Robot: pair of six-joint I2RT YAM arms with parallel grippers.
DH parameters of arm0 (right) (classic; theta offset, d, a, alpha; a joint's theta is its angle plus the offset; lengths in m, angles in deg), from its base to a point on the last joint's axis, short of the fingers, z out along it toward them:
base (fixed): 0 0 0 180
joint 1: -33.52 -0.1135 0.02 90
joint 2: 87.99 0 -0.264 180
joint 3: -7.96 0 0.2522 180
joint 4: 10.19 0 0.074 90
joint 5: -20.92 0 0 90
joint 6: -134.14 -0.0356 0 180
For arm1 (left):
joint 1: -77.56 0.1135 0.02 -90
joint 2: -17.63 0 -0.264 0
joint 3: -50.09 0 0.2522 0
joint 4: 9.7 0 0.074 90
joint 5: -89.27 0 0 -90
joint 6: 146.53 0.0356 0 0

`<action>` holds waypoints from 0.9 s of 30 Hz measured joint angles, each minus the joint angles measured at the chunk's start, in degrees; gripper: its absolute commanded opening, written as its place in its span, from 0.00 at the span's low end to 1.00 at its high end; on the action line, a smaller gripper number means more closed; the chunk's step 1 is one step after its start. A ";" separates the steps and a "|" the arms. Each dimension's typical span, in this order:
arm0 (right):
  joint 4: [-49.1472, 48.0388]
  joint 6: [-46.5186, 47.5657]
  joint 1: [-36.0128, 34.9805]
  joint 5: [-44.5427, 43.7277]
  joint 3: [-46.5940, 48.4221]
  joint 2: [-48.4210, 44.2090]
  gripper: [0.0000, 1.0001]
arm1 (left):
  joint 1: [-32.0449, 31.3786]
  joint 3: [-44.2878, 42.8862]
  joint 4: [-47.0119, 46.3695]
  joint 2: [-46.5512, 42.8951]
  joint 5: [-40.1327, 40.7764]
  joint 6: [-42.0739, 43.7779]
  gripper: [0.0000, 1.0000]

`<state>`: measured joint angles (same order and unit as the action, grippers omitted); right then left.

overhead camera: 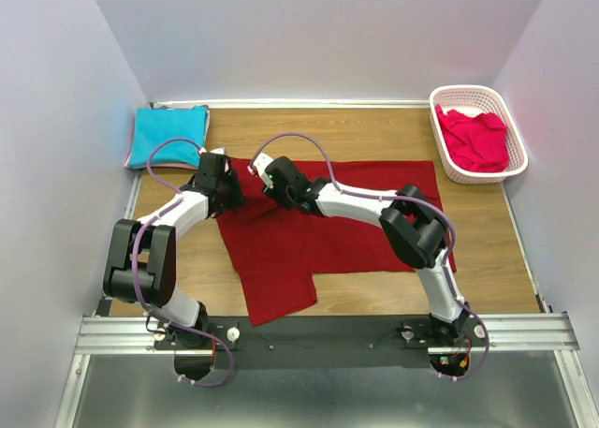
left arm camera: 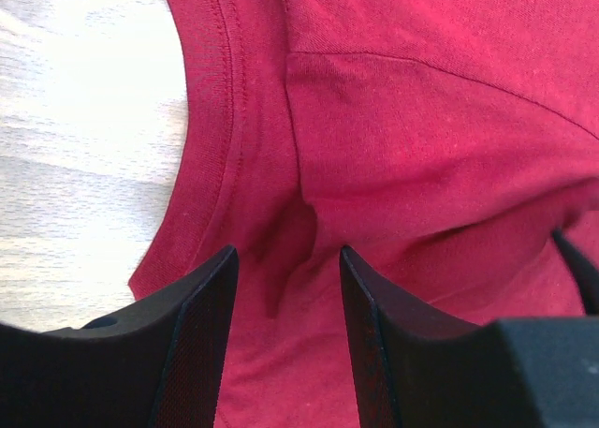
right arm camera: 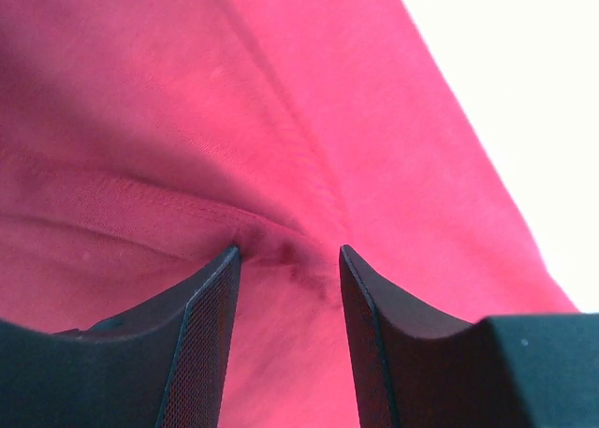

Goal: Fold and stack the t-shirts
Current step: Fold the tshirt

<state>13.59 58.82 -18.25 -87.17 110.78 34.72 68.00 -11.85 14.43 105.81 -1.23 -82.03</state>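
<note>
Handling the dark red t-shirt: grip points and view coverage

The dark red soft cloth short-sleeved t-shirt (overhead camera: 318, 241) lies spread flat across the middle of the wooden table (overhead camera: 374, 133). I judge it light, limp and not fragile. It will drape and drag, so I take hold at a seam or hem, where the cloth is doubled.

The left gripper (left arm camera: 285, 255) has its jaws apart, straddling a raised crease just beside the ribbed neckline (left arm camera: 211, 119). The right gripper (right arm camera: 285, 255) also has its jaws apart, over a puckered seam near the cloth's edge.

The wrist views show these creases; in the top view the arms cover them. Only the top view shows the folded turquoise t-shirt (overhead camera: 168, 136) at the far left corner and the pinkish-red t-shirt (overhead camera: 477, 140) in the white latticed plastic basket (overhead camera: 482, 176).
</note>
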 measured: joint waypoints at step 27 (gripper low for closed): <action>-1.03 -8.52 3.85 12.87 -9.84 -13.09 0.39 | -0.33 0.04 -0.02 -0.02 -0.66 0.00 0.55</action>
<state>12.56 50.29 -14.40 -74.30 100.94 21.63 67.67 -11.81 14.41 105.79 -1.88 -82.03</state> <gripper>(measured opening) 0.404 0.547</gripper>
